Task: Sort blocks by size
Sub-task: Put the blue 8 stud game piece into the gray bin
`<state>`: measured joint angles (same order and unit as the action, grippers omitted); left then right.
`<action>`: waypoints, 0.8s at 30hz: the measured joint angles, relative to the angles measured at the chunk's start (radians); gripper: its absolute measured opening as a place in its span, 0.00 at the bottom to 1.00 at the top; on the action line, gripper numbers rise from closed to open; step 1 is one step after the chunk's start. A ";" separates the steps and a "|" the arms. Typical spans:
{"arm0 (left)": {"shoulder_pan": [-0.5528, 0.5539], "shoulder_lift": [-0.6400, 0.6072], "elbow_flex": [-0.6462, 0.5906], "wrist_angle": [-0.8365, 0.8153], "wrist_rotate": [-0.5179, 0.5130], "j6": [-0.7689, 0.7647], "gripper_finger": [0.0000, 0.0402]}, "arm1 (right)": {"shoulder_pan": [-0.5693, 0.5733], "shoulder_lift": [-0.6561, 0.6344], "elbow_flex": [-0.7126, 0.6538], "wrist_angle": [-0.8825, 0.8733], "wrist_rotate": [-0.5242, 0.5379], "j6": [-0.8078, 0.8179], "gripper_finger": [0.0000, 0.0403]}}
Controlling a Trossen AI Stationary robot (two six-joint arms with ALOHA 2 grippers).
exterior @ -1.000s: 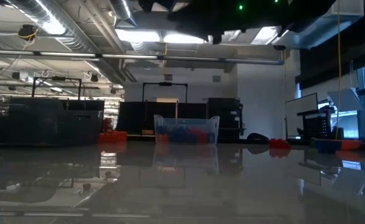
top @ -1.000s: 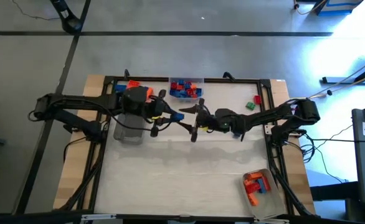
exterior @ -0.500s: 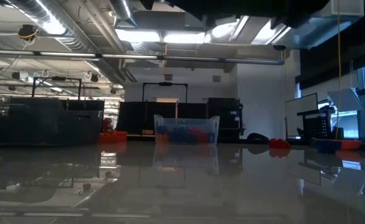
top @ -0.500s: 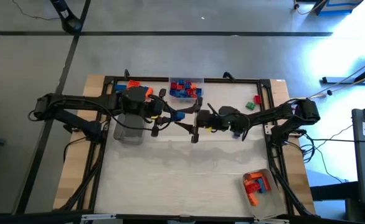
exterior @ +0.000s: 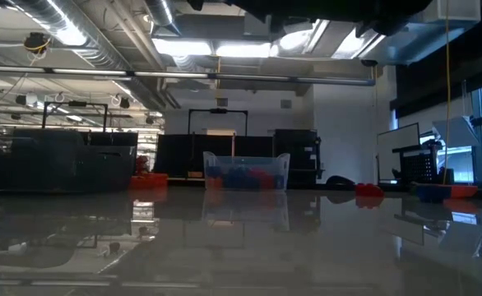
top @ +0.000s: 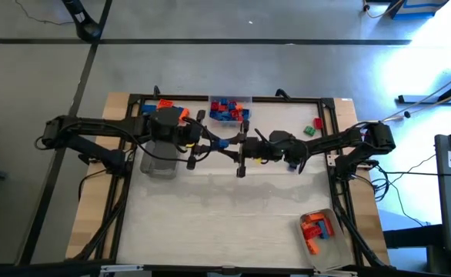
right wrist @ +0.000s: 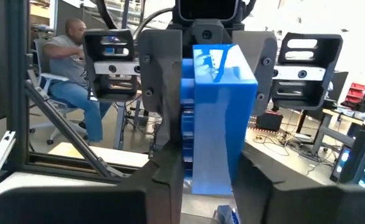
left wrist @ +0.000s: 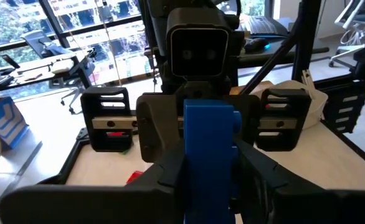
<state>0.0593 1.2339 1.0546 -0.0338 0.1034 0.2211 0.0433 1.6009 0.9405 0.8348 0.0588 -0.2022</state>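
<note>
High above the table's middle, my two grippers meet tip to tip over one blue block (top: 224,143). My left gripper (top: 215,144) reaches in from the table's left and is shut on the block (left wrist: 207,149). From the right comes my right gripper (top: 239,148), its fingers closed on the same block (right wrist: 223,112). Other blocks lie along the far edge: orange and blue ones (top: 164,108) at the left, a green and a red one (top: 312,128) at the right. My left gripper pinches the blue block's two flat sides (left wrist: 192,186) between its fingers, at the end nearer to it. The fingers point level, coming from the table's left. The block is lifted clear of the table. My right gripper pinches the block's opposite end by its two sides (right wrist: 195,177), one finger on each. It comes level from the table's right, facing the left gripper. The block hangs between the two grippers, clear of the table.
A clear tray (top: 229,109) of blue and red blocks stands at the far middle, also seen in the low view as a clear tray (exterior: 246,171). A second clear tray (top: 158,164) sits under the left arm. A third tray (top: 318,228), holding orange blocks, stands near right.
My right gripper has tipped up a little and turned at the wrist, and its fingers have drawn in on the blue block that my left gripper holds. The block has stayed in place in the air.
</note>
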 joint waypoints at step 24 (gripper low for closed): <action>0.102 -0.301 0.000 -0.615 -0.261 0.004 0.49 | 0.217 -0.240 0.138 -0.890 0.385 0.163 0.24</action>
<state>0.1618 0.9331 1.0546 -0.6484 -0.1580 0.2249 0.2607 1.3611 1.0784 -0.0553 0.4439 -0.0392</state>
